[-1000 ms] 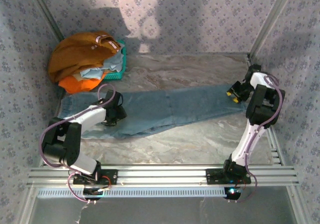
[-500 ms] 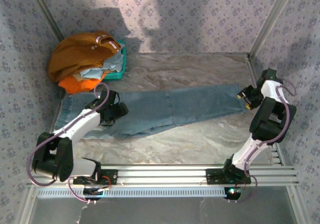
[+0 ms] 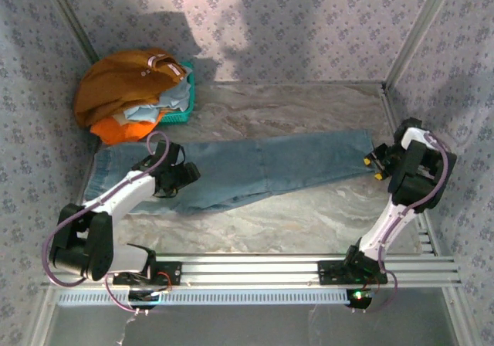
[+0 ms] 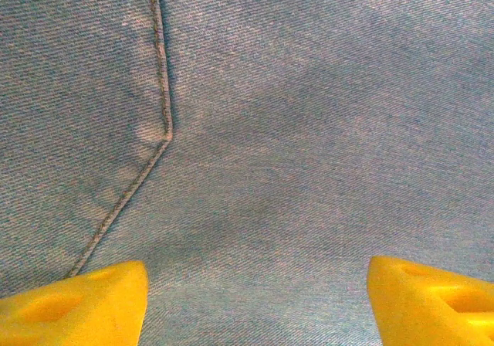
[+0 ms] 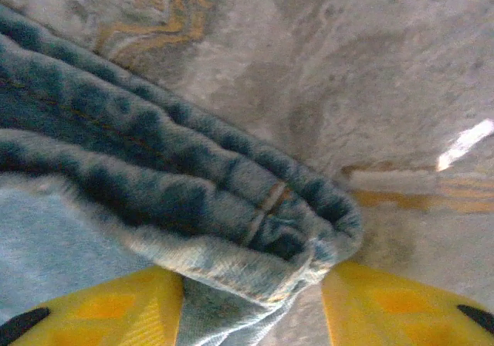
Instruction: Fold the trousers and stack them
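Well, step: first fold about to begin; the trousers (image 3: 262, 168) lie stretched across the desk (image 3: 309, 222).
Next move: likely a firm pinch on the hems, carried toward the waist.
Left end effector (image 3: 179, 176): spread wide close over the seat denim, holding nothing.
Right end effector (image 5: 251, 303): astride the leg hems; pinching or not, I can't tell.

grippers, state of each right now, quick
left gripper: open, above the trousers
right gripper: straddling the trousers' hem; grip cannot be told

Mustard garment (image 3: 116, 82) over green basket (image 3: 180, 117)
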`<act>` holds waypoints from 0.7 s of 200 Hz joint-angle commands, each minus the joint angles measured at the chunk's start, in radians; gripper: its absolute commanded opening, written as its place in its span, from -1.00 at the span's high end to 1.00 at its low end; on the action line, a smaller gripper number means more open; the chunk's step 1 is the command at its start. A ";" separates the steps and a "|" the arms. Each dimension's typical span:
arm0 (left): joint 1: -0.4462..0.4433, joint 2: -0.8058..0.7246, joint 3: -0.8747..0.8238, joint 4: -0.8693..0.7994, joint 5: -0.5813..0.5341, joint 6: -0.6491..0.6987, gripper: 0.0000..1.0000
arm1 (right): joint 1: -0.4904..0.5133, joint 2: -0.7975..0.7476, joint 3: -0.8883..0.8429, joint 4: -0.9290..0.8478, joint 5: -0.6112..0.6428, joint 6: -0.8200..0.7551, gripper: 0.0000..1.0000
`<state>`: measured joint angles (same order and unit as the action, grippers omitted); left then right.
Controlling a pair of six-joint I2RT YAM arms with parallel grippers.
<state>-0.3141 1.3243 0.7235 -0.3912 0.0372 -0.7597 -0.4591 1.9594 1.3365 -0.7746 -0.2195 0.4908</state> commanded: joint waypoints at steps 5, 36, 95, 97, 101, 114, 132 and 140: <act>0.006 -0.001 -0.010 0.008 0.002 0.011 -0.50 | 0.026 0.060 0.023 0.075 -0.050 -0.002 0.47; 0.006 0.001 -0.003 -0.001 0.000 0.011 -0.50 | 0.030 0.042 0.020 0.090 -0.061 0.000 0.87; 0.006 -0.052 0.050 -0.083 -0.033 0.039 -0.49 | 0.154 -0.124 0.058 0.081 -0.021 0.003 1.00; 0.006 -0.054 0.052 -0.087 -0.035 0.039 -0.49 | 0.163 -0.131 0.060 0.081 -0.018 0.002 1.00; 0.007 -0.060 0.055 -0.095 -0.037 0.039 -0.49 | 0.183 -0.144 0.069 0.076 -0.009 0.001 1.00; 0.008 -0.076 0.070 -0.118 -0.046 0.040 -0.49 | 0.254 -0.174 0.105 0.054 0.015 -0.005 1.00; 0.012 -0.096 0.088 -0.149 -0.059 0.040 -0.49 | 0.371 -0.199 0.166 0.020 0.050 -0.018 1.00; 0.015 -0.104 0.095 -0.162 -0.068 0.041 -0.49 | 0.424 -0.208 0.193 0.002 0.074 -0.018 1.00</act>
<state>-0.3119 1.2606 0.7685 -0.4808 0.0048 -0.7372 -0.1654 1.8103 1.4460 -0.7048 -0.1970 0.4889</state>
